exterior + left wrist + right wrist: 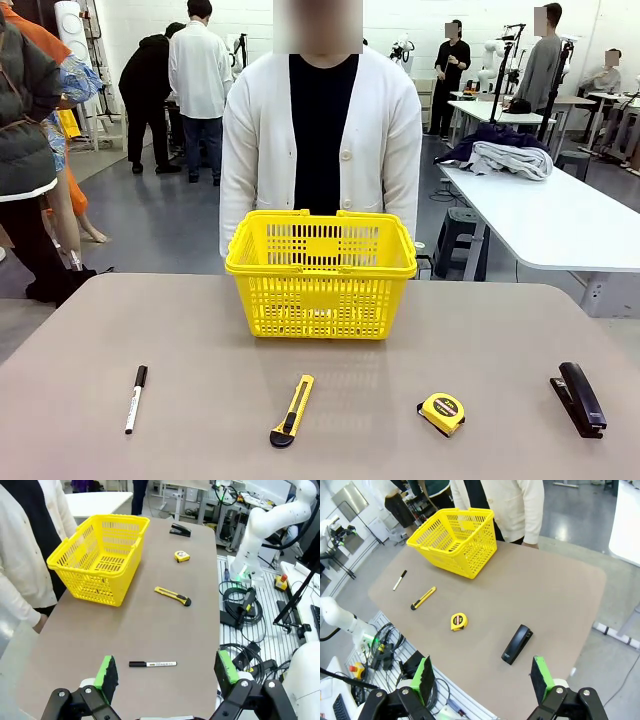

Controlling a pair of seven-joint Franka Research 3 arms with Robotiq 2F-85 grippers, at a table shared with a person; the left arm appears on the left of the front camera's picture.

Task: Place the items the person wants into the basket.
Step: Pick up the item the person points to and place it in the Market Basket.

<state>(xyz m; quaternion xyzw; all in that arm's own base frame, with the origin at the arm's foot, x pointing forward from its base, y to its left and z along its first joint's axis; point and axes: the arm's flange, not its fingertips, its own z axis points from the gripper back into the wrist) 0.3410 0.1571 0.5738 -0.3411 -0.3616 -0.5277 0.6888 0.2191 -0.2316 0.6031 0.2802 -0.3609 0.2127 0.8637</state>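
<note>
The yellow basket point(320, 285) stands at the far middle of the table, in front of the person point(320, 130) in a white cardigan, whose arms hang down. A yellow-and-black utility knife point(292, 410) lies near the front centre. The long black stapler point(579, 398) lies at the front right. My left gripper point(166, 669) hovers open above the table's left end, over a white marker point(152, 664). High over the table's right end, my right gripper point(481, 676) is open, and the stapler point(517, 643) lies below it.
A white marker with a black cap point(135, 397) lies at the front left. A squat yellow tape measure point(442, 412) sits between knife and stapler. Cables and equipment point(245, 610) lie on a slatted metal surface beyond the table's near edge. Other people and tables stand farther back.
</note>
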